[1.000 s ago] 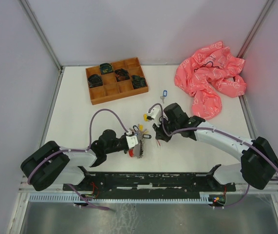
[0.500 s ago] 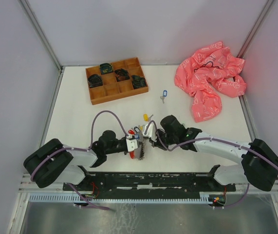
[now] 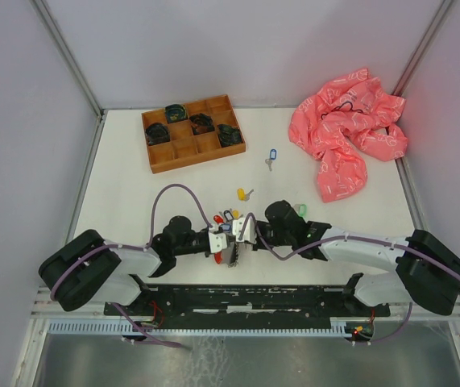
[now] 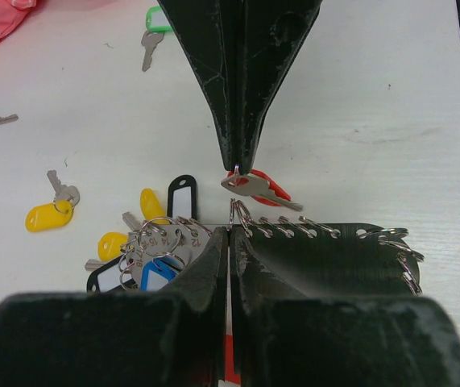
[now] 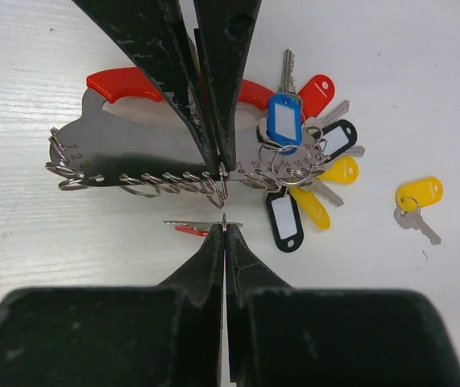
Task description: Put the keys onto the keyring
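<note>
The keyring (image 5: 133,157) is a silvery plate with a row of small rings and a red oval loop (image 5: 125,85). Several tagged keys (image 5: 294,153) hang on its back end. My left gripper (image 4: 229,234) is shut on the plate's edge and also shows in the right wrist view (image 5: 217,165). My right gripper (image 5: 224,230) is shut on the small ring of a red-tagged key (image 4: 255,185). It holds that key just short of the plate's row of rings (image 4: 310,230). In the top view the left gripper (image 3: 226,235) and right gripper (image 3: 244,232) meet tip to tip.
Loose keys lie on the table: a yellow-tagged one (image 3: 242,193), a blue-tagged one (image 3: 271,155) and a green-tagged one (image 3: 300,210). A wooden compartment tray (image 3: 193,145) stands at the back left. A crumpled pink cloth (image 3: 346,129) lies at the back right.
My right gripper has moved left and nearer with the red-tagged key, up to the left gripper and the keyring. The green-tagged key now shows behind the right arm. The left gripper has barely moved.
</note>
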`<state>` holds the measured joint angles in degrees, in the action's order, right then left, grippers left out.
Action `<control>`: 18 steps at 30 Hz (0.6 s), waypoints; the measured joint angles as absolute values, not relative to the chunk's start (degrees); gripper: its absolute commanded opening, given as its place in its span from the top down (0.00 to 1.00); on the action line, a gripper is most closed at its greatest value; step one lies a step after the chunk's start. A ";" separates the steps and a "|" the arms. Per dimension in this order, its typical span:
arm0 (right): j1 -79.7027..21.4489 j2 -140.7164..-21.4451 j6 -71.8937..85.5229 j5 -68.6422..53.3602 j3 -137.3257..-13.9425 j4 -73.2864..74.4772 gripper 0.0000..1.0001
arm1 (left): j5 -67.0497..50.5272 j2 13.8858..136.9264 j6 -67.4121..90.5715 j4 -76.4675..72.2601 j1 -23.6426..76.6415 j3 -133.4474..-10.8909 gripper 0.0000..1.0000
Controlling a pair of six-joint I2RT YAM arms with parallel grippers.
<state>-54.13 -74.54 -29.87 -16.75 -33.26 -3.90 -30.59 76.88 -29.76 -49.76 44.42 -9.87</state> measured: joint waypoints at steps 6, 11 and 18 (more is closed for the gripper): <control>-55.16 -74.54 -31.77 -16.45 -32.99 -5.34 0.99 | -30.61 76.88 -29.74 -49.76 44.42 -9.87 0.97; -55.79 -74.54 -32.91 -16.27 -32.86 -5.65 0.99 | -30.59 76.88 -29.74 -49.76 44.42 -9.87 0.97; -56.36 -74.54 -33.87 -14.90 -32.86 -5.72 0.99 | -30.61 76.88 -29.74 -49.41 44.42 -9.87 0.97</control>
<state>-56.36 -74.54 -33.87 -14.90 -32.86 -5.72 -30.61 76.88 -29.74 -49.41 44.42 -9.87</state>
